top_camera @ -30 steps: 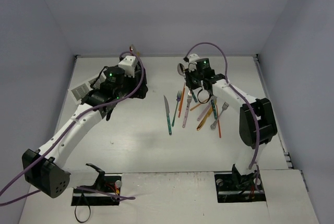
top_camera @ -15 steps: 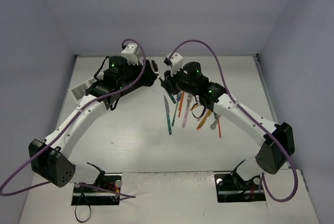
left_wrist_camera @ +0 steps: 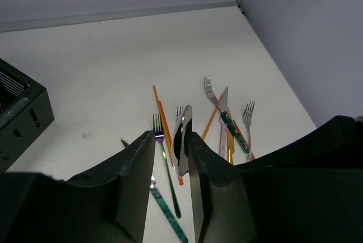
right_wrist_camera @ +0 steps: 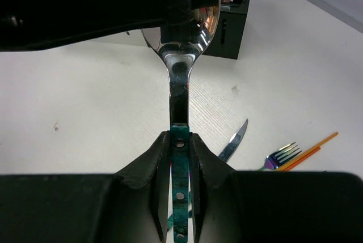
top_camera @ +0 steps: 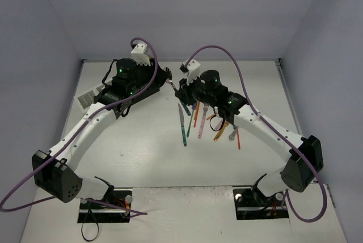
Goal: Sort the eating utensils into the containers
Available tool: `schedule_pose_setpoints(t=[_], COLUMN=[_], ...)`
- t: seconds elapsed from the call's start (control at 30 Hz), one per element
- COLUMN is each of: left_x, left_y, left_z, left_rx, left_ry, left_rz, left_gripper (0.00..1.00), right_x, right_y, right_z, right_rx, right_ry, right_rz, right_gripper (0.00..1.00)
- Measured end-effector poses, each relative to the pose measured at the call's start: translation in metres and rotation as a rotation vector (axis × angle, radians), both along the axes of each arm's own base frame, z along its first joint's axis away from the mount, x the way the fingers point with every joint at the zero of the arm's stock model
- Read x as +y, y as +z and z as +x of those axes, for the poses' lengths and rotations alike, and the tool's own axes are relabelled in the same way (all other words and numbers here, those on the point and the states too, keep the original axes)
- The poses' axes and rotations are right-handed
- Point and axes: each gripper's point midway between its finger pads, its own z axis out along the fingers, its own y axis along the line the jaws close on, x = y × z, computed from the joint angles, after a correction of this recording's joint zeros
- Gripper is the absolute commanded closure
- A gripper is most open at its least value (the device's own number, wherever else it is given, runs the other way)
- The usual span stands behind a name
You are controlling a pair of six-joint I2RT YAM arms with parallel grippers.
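Top external, read from the left edge: found the black caddy (top_camera: 88,97) at the upper left of the bench (top_camera: 142,158), partly hidden beside the left arm. Just left of centre, picked out the left end effector (top_camera: 169,82) meeting the right end effector (top_camera: 181,88) nose to nose above the bench, evidently for a handover.

Left wrist view: showed the black caddy (left_wrist_camera: 20,113) at the left edge and the bowl of the spoon (left_wrist_camera: 182,132) standing between that end effector's fingers (left_wrist_camera: 139,163). Fingers spread, with bench showing through on one side, so not visibly clamped. Judged as placed to take the bowl end, given the handle held by the other arm.

Right wrist view: confirmed the right fingers (right_wrist_camera: 156,158) pressed together on the teal handle, holding the spoon out lengthwise with its bowl tucked under the left arm's black finger. Probably offered across, given the caddy over on the left side.

Farther right in the top view: noted the teal knife (top_camera: 182,125) lying loose on the bench. Beyond it, noted the cluster of forks and orange sticks (top_camera: 218,123), all unsorted.
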Motion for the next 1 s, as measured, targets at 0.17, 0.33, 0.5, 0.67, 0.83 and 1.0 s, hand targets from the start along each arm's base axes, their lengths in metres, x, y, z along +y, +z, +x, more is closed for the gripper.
schedule_pose_setpoints(t=[0.17, 0.33, 0.5, 0.67, 0.83, 1.0], left_x=[-0.005, -0.008, -0.008, -0.002, 0.018, 0.067], left_y=[0.011, 0.015, 0.013, 0.014, 0.013, 0.036], left_z=[0.001, 0.001, 0.003, 0.009, 0.022, 0.060], left_rx=[-0.034, -0.050, -0.055, -0.095, -0.153, -0.246], left_ry=[-0.017, -0.033, -0.033, -0.012, 0.034, 0.161], left_rz=[-0.038, -0.048, -0.037, 0.007, 0.099, 0.212], left_gripper=[0.86, 1.00, 1.00, 1.00, 1.00, 1.00], right_x=[0.001, 0.003, 0.002, 0.003, -0.008, -0.041], right_y=[0.010, 0.013, 0.014, 0.017, 0.017, 0.033], right_z=[-0.002, -0.003, -0.003, -0.002, -0.003, -0.005], right_rx=[-0.018, -0.024, -0.023, -0.032, -0.035, -0.070], right_ry=[0.002, 0.005, 0.000, -0.006, -0.040, -0.115], right_rz=[0.024, 0.033, 0.034, 0.043, 0.044, 0.064], right_gripper=[1.00, 0.94, 0.54, 0.24, 0.04, 0.00])
